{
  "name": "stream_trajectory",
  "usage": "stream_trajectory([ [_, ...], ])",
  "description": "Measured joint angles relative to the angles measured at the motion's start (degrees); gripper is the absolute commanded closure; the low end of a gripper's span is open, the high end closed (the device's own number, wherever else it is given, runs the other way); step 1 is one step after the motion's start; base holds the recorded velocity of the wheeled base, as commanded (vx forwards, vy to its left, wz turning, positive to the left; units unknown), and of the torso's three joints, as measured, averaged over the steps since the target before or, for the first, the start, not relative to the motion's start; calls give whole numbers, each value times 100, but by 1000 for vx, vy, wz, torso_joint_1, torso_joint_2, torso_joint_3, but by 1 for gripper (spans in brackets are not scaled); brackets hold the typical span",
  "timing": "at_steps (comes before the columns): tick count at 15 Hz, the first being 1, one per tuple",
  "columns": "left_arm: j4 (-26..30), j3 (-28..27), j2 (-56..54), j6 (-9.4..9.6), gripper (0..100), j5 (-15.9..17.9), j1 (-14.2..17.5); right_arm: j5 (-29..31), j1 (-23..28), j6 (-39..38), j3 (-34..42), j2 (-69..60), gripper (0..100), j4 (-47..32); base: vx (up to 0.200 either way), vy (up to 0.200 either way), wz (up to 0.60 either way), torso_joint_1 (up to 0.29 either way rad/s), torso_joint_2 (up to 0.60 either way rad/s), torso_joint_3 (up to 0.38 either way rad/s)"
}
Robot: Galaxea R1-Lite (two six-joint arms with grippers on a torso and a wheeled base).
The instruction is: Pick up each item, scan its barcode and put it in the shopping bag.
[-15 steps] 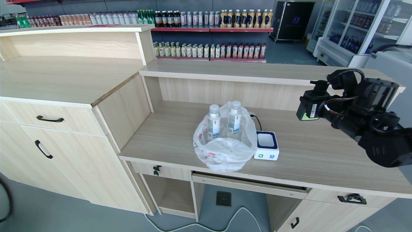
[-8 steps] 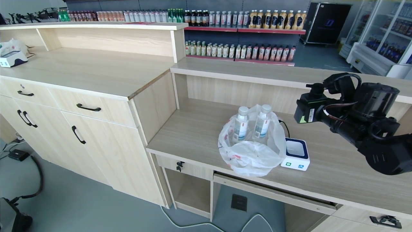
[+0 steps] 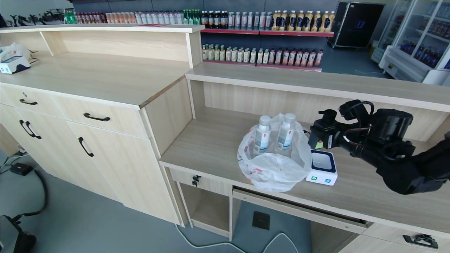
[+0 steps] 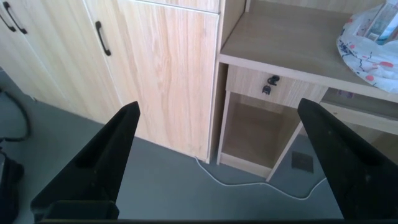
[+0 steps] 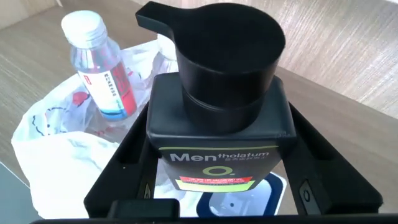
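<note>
A white plastic shopping bag (image 3: 274, 165) sits on the low counter (image 3: 218, 140) with two clear water bottles (image 3: 262, 135) standing in it. Right beside the bag is the white and blue scanner (image 3: 321, 168). My right gripper (image 3: 328, 138) is shut on a black pump bottle (image 3: 316, 135), held just above the scanner's far edge. In the right wrist view the black pump bottle (image 5: 217, 106) sits between the fingers (image 5: 121, 171), with one water bottle (image 5: 99, 68), the bag (image 5: 56, 149) and the scanner (image 5: 236, 204) below. My left gripper (image 4: 217, 168) hangs open over the floor beside the counter.
A taller counter (image 3: 98, 77) with drawers and cupboard doors stands to the left, carrying another scanner (image 3: 14, 63) at its far end. A raised ledge (image 3: 299, 82) runs behind the low counter. A pull-out tray (image 3: 295, 209) sits under its front edge. Cables (image 3: 38, 200) lie on the floor.
The head camera swung left first. Since then my right arm has come down and leftward with the black pump bottle, from mid-air to just over the scanner. Bag and bottles are unmoved.
</note>
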State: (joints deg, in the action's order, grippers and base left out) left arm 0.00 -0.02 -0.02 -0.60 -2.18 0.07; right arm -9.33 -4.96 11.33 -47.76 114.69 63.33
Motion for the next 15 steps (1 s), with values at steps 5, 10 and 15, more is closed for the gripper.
stream_trajectory([
  [5,0,2,0,2,0,0,-2,-397,-49,-11,-68,660,100,608,0,0,0,0,0,0],
  [10,0,2,0,0,0,0,0,-703,-84,-82,-416,1293,100,1142,0,0,0,0,0,0],
  [15,0,2,0,0,0,0,-2,-725,-138,-49,-719,1809,100,1298,0,0,0,0,0,0],
])
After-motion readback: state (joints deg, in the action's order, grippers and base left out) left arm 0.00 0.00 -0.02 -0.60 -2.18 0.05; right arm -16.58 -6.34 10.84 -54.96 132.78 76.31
